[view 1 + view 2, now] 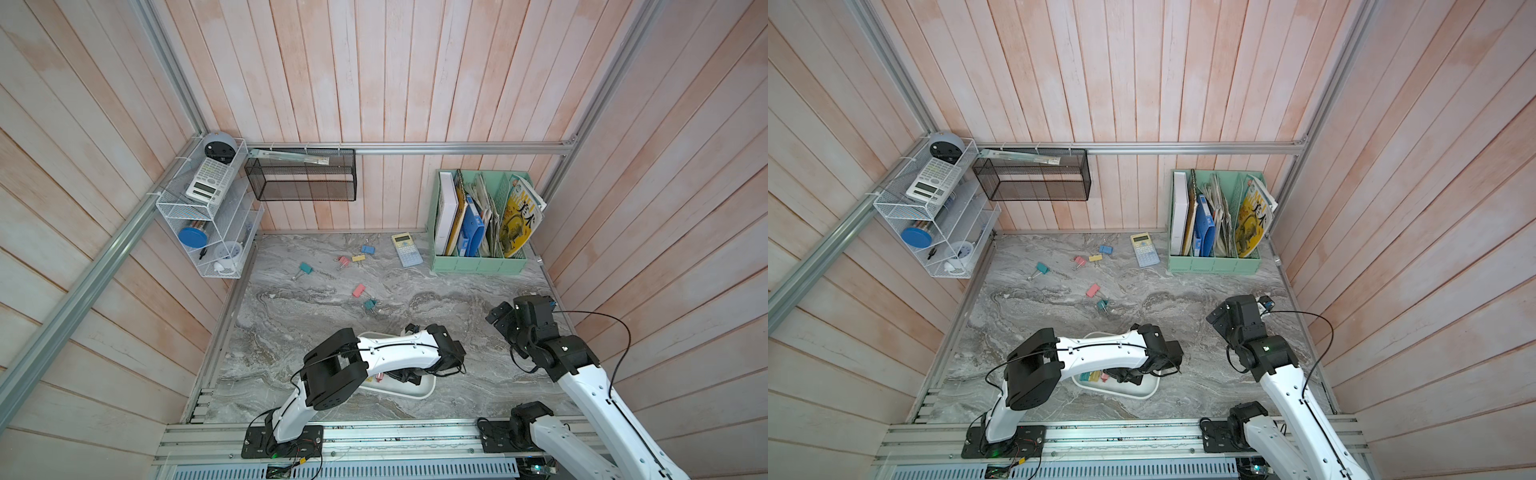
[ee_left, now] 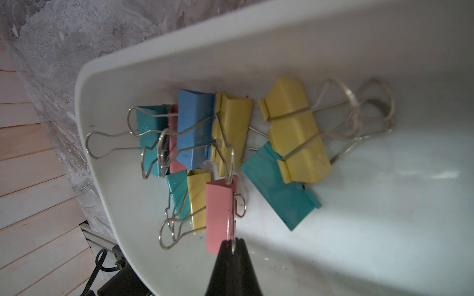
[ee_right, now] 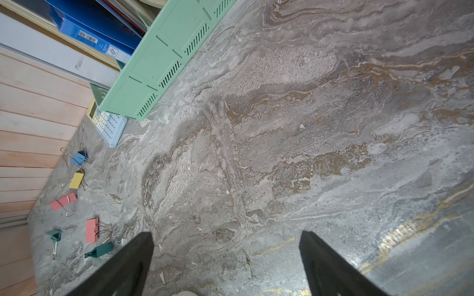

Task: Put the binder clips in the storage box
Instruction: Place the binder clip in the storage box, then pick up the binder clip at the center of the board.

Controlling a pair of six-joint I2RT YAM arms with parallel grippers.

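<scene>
**Release step, lower centre of both top views.** The left gripper (image 2: pixel 233 249) has its jaws pressed together on the thin silver wire handle of a pastel pink folding binder clip (image 2: pixel 221 215). It holds the clip inside the shallow white plastic storage box (image 2: pixel 179 43), just beside the pile of clips (image 2: pixel 195 128). Whether the clip's body rests on the box floor cannot be told.

**Judged best practice:** lower until the body settles and part the jaws fully. Then lift straight up, so the wire loop neither snags a fingertip nor drags neighbours over the low rim.

The right gripper (image 3: pixel 225 238), jaws spread wide and empty, hangs over the bare grey marble tabletop (image 3: pixel 307 128) at centre right of the top views. It is well apart from the loose clips (image 1: pixel 359 290) in the middle of the frame.

**Count, box:** three teal, three yellow, two pink (held one included) and one blue make nine, though overlap may hide more.

**Count, table:** two teal, two pink, one yellow and one blue make six.
</scene>
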